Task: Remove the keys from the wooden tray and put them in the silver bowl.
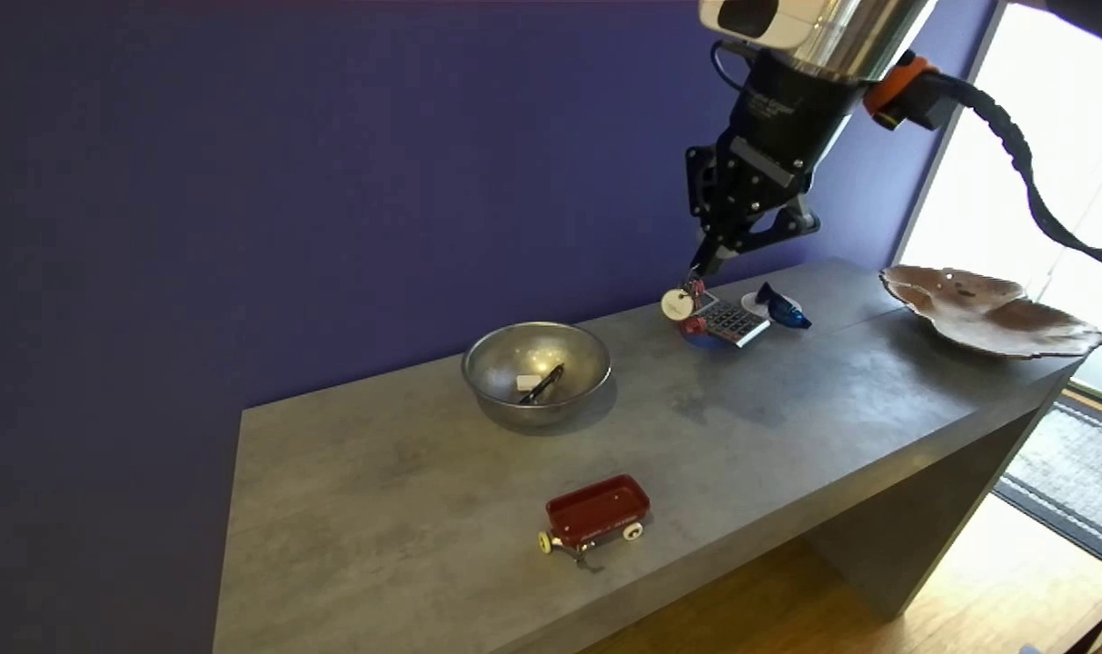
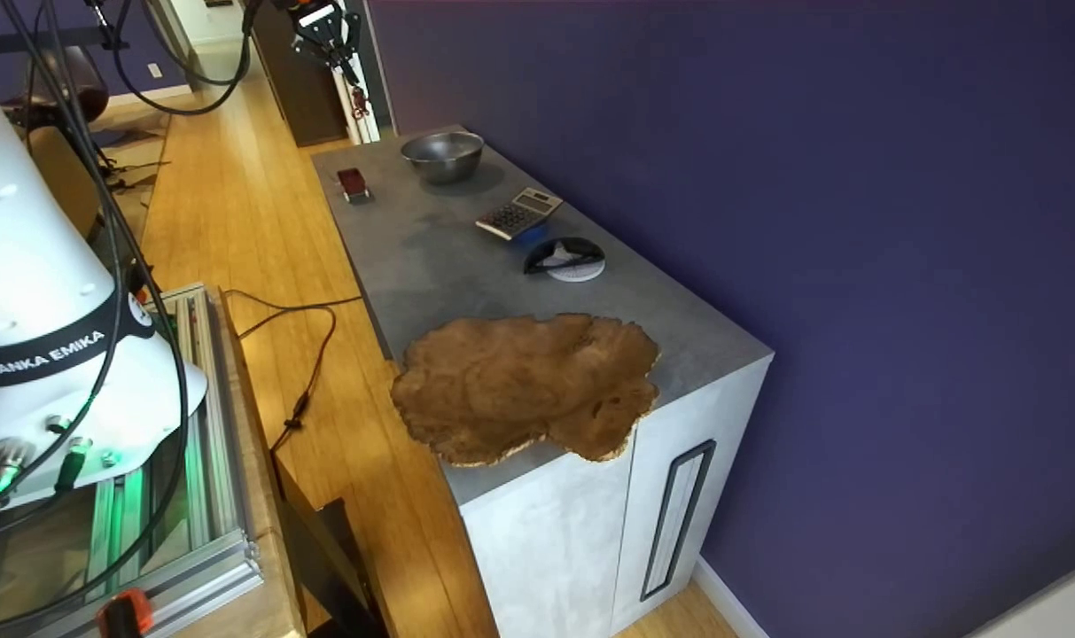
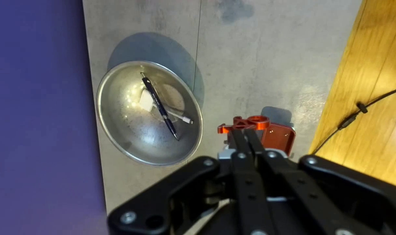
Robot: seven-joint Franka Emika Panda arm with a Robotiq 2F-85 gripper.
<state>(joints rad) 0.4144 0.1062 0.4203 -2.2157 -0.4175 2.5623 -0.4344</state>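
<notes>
Wall [image 1: 378,182]: purple, across the upper left of an exterior view. Table [image 1: 360,509]: grey, set along the wall, lower half of that frame. Arm [image 2: 41,221]: white base at the left edge of an exterior view. Tray [image 2: 510,390]: brown, wavy-rimmed, lower middle of that same frame, on the table's near end. Bowl [image 3: 149,143]: silver, upright on the table, left of centre in the wrist view. Gripper [image 1: 707,263]: upper right of an exterior view, slanting downward, tips above the table. Calculator [image 1: 734,320]: right of centre in the same frame, resting tilted on something blue. Wagon [image 1: 596,510]: red, lower middle, near the table's front edge. Disc [image 2: 576,271]: white, beneath a dark curved thing whose nature I cannot tell. Keys [image 1: 679,305]: with a pale round tag, hanging in the air from the fingertips; jaws together, clamped on the bunch. In the wrist view the keys show red, right of the bowl, overlapping the wagon in the line of sight. Pen [image 3: 159,106]: dark, inside the bowl, lying aslant. Block [image 3: 146,100]: white, also inside, just left of the pen; whether they touch, cannot tell.
</notes>
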